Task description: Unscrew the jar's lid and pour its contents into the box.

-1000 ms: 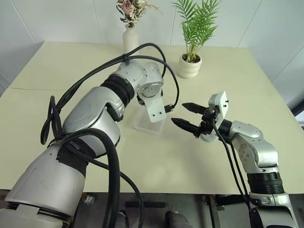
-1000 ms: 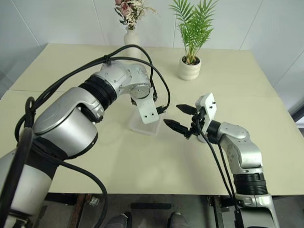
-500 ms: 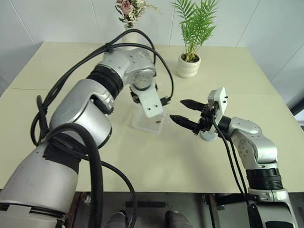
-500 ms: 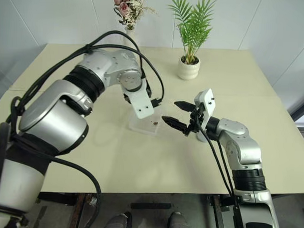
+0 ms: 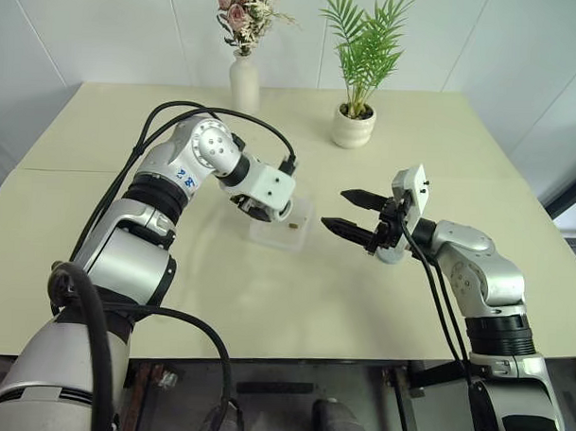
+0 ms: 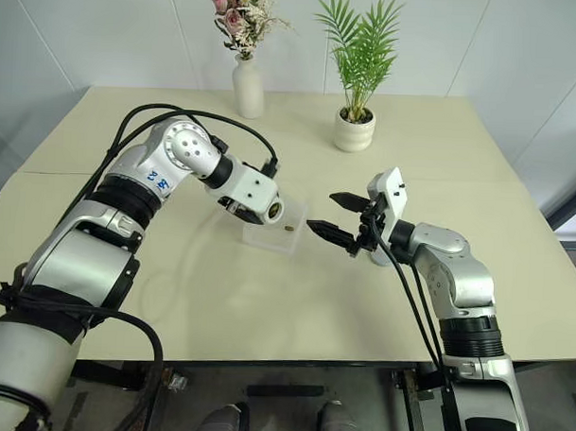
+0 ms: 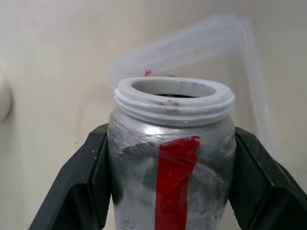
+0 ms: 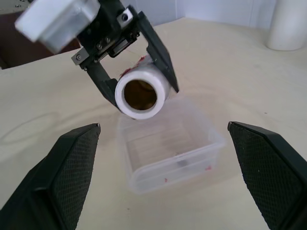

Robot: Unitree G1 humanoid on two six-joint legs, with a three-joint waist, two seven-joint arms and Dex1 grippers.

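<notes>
From the head we see a pale counter with a vase and potted plant at its far edge; the left gripper hangs over the box, the right gripper beside it, jaws spread. Our left wrist shows jaws pinching the lidless jar. Our right wrist shows a brown bit in the box.

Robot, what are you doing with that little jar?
The left pincer is holding the jar with its lid off, tipped over the clear box. A small brown bit already lies in the box. The right pincer waits open and empty beside it, above the table.
</notes>
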